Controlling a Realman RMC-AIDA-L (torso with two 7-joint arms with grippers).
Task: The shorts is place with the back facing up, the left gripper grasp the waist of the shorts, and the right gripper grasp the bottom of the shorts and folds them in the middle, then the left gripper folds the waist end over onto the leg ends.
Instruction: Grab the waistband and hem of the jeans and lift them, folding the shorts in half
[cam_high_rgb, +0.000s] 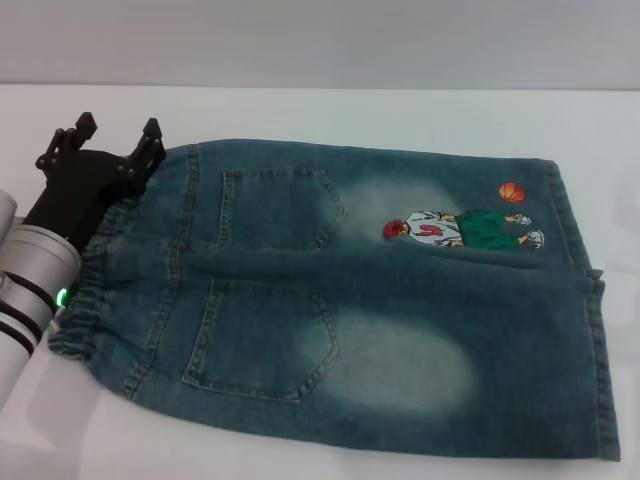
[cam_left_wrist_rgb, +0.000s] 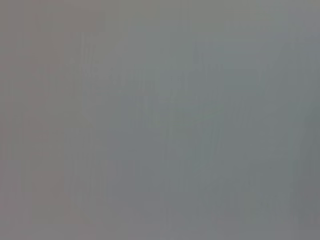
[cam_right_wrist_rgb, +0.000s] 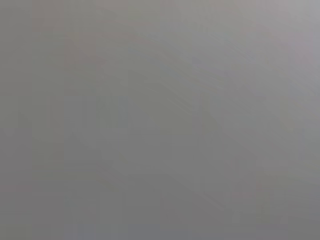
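Spread wide apart, the two black fingers of the left gripper (cam_high_rgb: 115, 135) sit at the far left, empty. One fingertip just beside the far corner of the waist of the shorts (cam_high_rgb: 95, 275), the other out over the bare white table (cam_high_rgb: 320, 115), clear of the cloth. Silver-white wrist runs off the near-left edge, green light glowing. The shorts (cam_high_rgb: 340, 300) lie flat, back up, both back pockets showing. Ruffled waistband at the left, right by that gripper; the leg ends (cam_high_rgb: 585, 330) away at the right, well apart from it. Cartoon print (cam_high_rgb: 465, 228) sits far-right, close to the far hem. Right gripper nowhere in sight. Both wrist views give only a featureless grey.
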